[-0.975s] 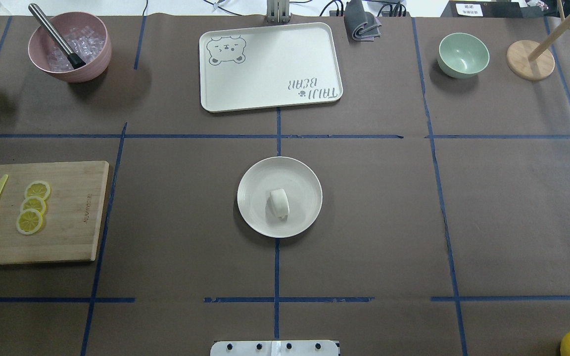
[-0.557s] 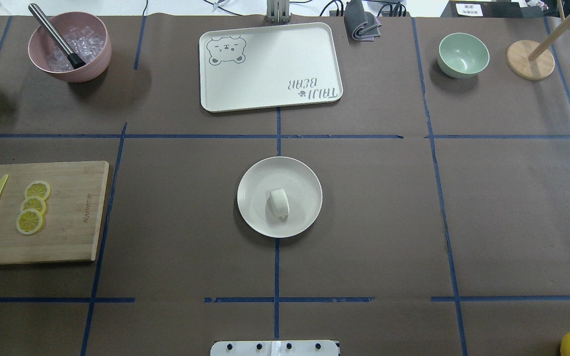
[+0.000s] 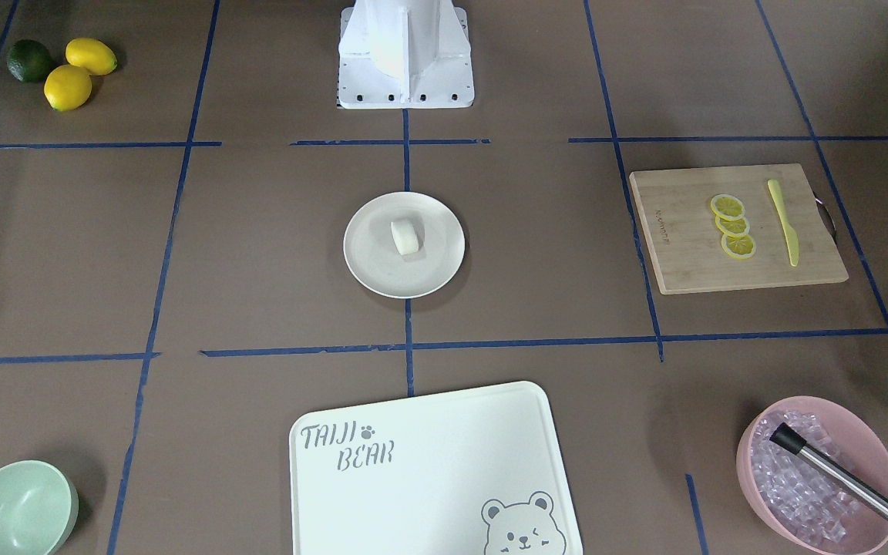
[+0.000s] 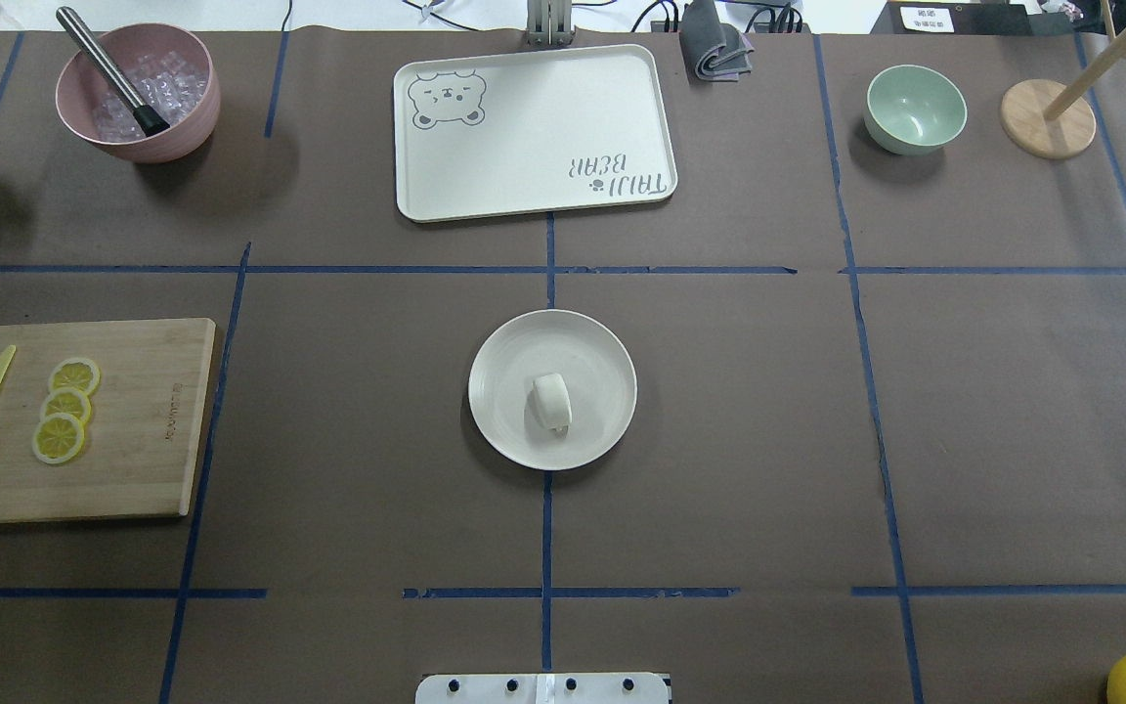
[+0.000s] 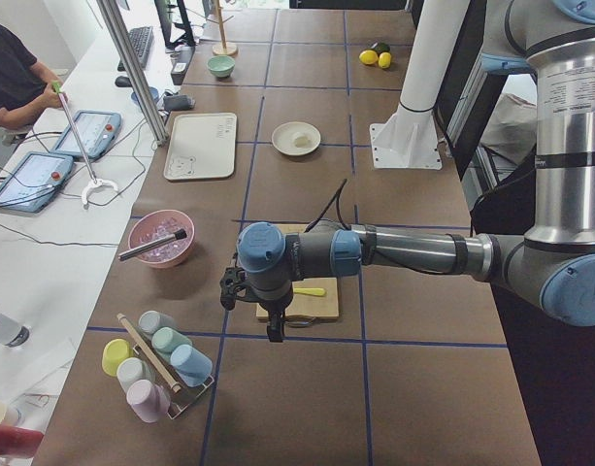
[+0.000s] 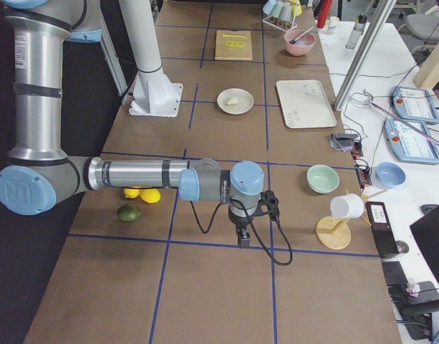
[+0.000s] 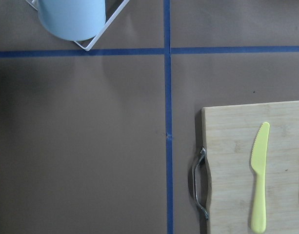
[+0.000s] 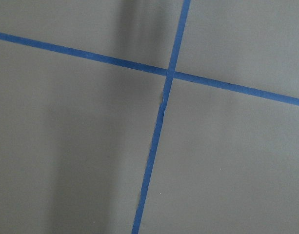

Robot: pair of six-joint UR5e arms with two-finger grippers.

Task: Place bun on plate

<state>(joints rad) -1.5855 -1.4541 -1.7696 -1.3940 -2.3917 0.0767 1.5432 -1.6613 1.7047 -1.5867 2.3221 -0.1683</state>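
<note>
The bun (image 4: 549, 401), a small white oblong lump, lies near the middle of the round cream plate (image 4: 514, 352) at the table's centre; it also shows in the front-facing view as the bun (image 3: 405, 236) on the plate (image 3: 432, 262). Neither gripper is near it. The left gripper (image 5: 275, 330) hangs over the table's left end by the cutting board, seen only in the left side view. The right gripper (image 6: 242, 240) hangs over the right end, seen only in the right side view. I cannot tell whether either is open or shut.
A bear-printed tray (image 4: 534, 132) lies behind the plate. A cutting board (image 4: 133, 420) with lemon slices and a yellow knife is at the left, a pink bowl (image 4: 138, 93) of ice at back left, a mint bowl (image 4: 915, 108) and wooden stand (image 4: 1047, 117) at back right.
The bun has not moved on the plate since the earliest frame. Nothing else on the table has moved.
</note>
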